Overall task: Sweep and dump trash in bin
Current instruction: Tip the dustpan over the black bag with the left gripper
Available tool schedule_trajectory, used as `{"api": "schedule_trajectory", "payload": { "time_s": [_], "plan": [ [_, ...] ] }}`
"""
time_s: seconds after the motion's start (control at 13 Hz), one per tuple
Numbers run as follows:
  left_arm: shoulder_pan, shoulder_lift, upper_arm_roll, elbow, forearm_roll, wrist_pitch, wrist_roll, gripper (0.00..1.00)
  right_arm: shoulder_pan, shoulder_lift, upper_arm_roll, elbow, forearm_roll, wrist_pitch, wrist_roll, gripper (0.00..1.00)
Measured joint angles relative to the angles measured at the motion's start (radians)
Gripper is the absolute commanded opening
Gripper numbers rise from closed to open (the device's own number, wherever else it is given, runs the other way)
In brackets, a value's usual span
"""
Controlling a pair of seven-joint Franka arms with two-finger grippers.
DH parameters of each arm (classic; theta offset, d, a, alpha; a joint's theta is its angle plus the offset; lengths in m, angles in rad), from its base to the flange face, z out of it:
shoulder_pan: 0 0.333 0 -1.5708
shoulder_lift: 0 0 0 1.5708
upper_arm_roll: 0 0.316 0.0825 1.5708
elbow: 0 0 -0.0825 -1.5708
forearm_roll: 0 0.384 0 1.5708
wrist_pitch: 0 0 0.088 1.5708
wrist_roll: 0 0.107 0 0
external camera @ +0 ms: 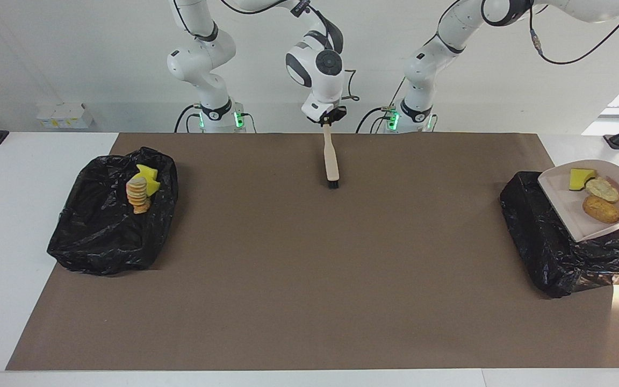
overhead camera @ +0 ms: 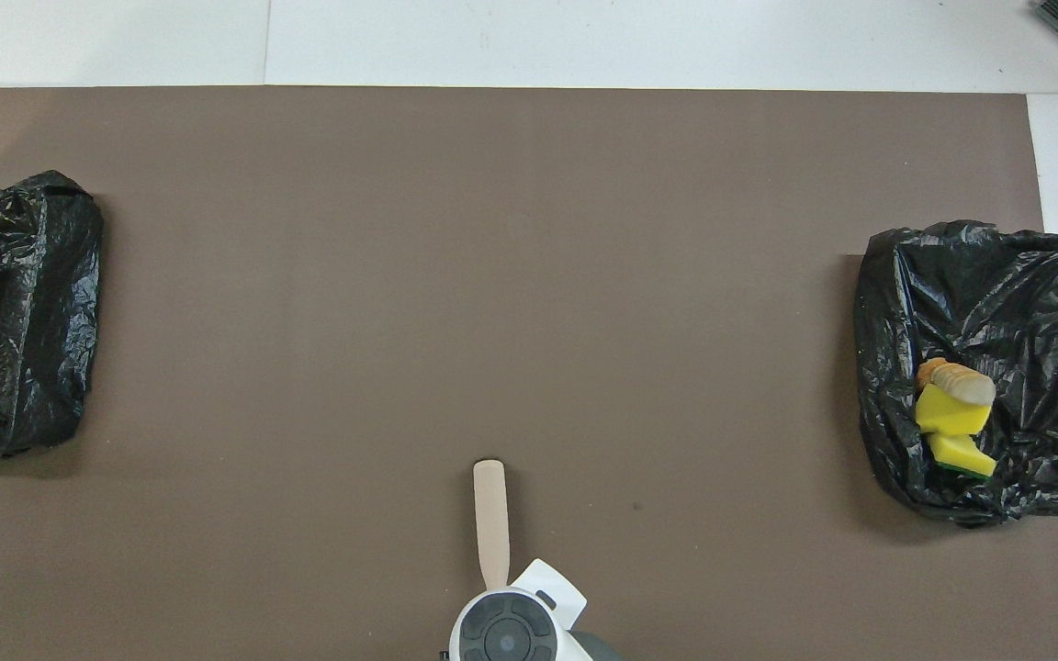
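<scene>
A brown mat [external camera: 299, 269] covers the table; the right gripper [external camera: 329, 119] holds the brush [external camera: 331, 158], and the dustpan [external camera: 573, 212] carries trash [external camera: 601, 209] over a black bin [external camera: 551, 242]. From above, only the dustpan's edge shows, the left gripper is out of sight, and more trash [overhead camera: 951, 411] lies in the other bin [overhead camera: 1025, 294]. Next, I think, the pan must tip.

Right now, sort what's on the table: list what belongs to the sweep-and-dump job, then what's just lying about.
Job:
- dustpan holding three scraps, over the bin at the left arm's end
- brush in the right gripper
- bin at the right arm's end, scraps inside

Lying about:
- white box behind the table
</scene>
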Motion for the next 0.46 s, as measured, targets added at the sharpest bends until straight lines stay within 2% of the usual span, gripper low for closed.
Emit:
{"api": "schedule_trajectory", "payload": {
  "time_s": [0.08, 0.15, 0.23, 0.46],
  "plan": [
    [-0.019, 0.002, 0.000, -0.002, 0.057, 0.000, -0.041, 0.00, -0.012, 0.003, 0.000, 0.003, 0.000, -0.004, -0.006, 0.08],
    [-0.034, 0.003, -0.001, -0.002, 0.122, 0.000, -0.075, 0.00, -0.021, 0.006, 0.000, 0.008, 0.000, -0.011, -0.009, 0.18],
    [-0.051, 0.002, -0.002, -0.002, 0.190, 0.000, -0.105, 0.00, -0.026, 0.010, 0.000, 0.014, 0.000, -0.019, -0.009, 0.35],
    [-0.117, -0.013, -0.003, -0.004, 0.375, -0.025, -0.211, 0.00, -0.026, 0.018, 0.000, 0.026, 0.000, -0.020, -0.009, 0.34]
  ]
}}
